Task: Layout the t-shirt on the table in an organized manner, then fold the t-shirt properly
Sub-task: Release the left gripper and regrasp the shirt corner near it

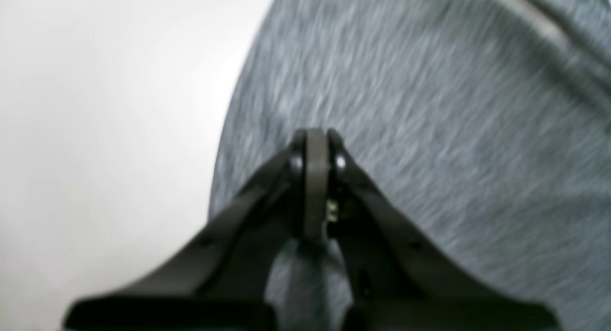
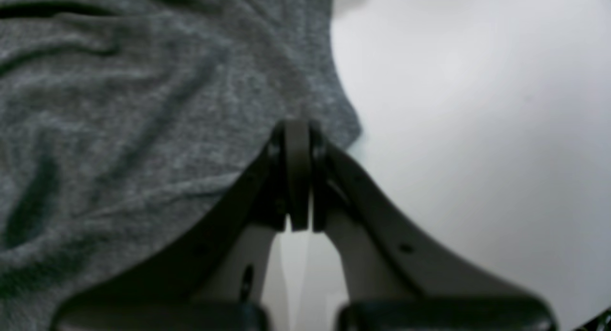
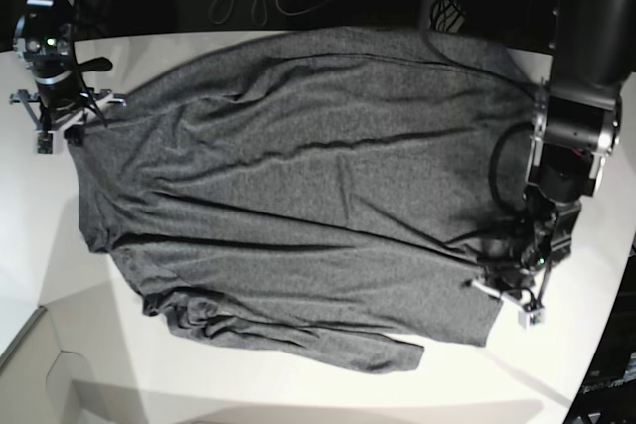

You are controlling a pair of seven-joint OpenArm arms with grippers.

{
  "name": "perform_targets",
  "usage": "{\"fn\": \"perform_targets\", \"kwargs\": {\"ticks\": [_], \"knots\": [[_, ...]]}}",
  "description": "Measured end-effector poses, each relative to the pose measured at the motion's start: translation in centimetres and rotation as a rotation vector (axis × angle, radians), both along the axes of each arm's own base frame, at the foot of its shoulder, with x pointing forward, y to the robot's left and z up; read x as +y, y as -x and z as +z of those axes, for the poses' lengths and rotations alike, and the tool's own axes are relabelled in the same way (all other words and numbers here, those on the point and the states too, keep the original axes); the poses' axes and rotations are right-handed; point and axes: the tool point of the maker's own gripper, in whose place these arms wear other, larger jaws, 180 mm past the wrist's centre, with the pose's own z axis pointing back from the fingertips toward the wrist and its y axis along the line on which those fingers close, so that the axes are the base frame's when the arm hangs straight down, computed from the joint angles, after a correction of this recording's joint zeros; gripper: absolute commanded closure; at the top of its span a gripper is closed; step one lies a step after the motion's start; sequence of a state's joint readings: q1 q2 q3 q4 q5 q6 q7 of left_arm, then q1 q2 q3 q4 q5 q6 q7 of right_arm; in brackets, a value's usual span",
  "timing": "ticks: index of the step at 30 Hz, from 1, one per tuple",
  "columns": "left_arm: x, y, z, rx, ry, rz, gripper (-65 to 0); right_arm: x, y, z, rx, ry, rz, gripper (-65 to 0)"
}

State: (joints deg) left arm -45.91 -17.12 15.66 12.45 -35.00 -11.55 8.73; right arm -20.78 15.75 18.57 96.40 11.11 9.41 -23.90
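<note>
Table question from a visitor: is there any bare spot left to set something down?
Yes. The table is bare along the near edge, below the t-shirt, and in a strip at the picture's left edge, below the right hand. The t-shirt fills the middle, and the left hand crowds the other side.

I can't read any words, numbers or signs here. The t-shirt (image 3: pixel 298 186) is plain grey with no print on it. The table (image 3: pixel 30 245) is bare white with no writing. The things at the back are too dark and small to read.
</note>
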Motion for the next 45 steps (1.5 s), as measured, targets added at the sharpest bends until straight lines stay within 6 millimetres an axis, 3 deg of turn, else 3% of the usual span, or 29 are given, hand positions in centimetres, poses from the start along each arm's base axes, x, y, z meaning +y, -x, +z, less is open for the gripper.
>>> {"fn": "perform_targets", "kwargs": {"ticks": [7,11,14,19,23,25,27,32,35,40,43,45], "knots": [[-2.2,-2.4,4.3,-0.058,0.009,-0.091,-0.5,0.5,-0.6,1.8,-0.042,0.016,0.021,-0.7],[-1.9,-1.7,6.5,-0.064,0.125,-0.079,-0.5,1.2,0.1,2.7,-0.051,0.026,0.042,-0.8],[-0.8,1.3,6.6,-0.05,0.186,-0.073,-0.5,2.4,0.8,3.1,-0.058,0.01,0.046,-0.7],[0.3,8.8,7.8,-0.066,0.201,-0.085,-0.7,4.7,2.1,2.9,-0.067,-0.049,0.036,-0.4],[1.9,14.8,9.3,-0.101,0.144,-0.066,-11.1,5.1,2.7,2.3,-0.046,-0.068,0.023,-0.4],[2.9,17.8,8.5,-0.078,0.12,-0.028,-20.9,4.9,2.6,2.5,-0.057,-0.06,0.024,-0.4],[3.9,20.4,7.8,-0.052,0.104,-0.001,-26.3,4.9,2.6,2.5,-0.054,-0.063,0.023,-0.4],[8.7,26.3,6.6,0.023,0.043,0.13,-27.2,4.9,2.6,2.5,-0.056,-0.064,0.023,-0.4],[9.4,27.6,6.0,0.043,0.044,0.149,-27.4,5.0,2.4,2.6,-0.064,-0.066,0.023,-0.4],[9.3,29.4,2.4,0.118,0.12,0.211,-27.4,5.8,2.3,2.4,-0.06,-0.077,0.041,-0.4],[9.0,29.8,-0.2,0.162,0.187,0.258,-27.3,5.9,2.4,2.3,-0.058,-0.082,0.042,-0.4],[9.2,29.6,-0.9,0.169,0.206,0.274,-27.2,5.8,2.4,2.3,-0.057,-0.08,0.04,-0.4]]}}
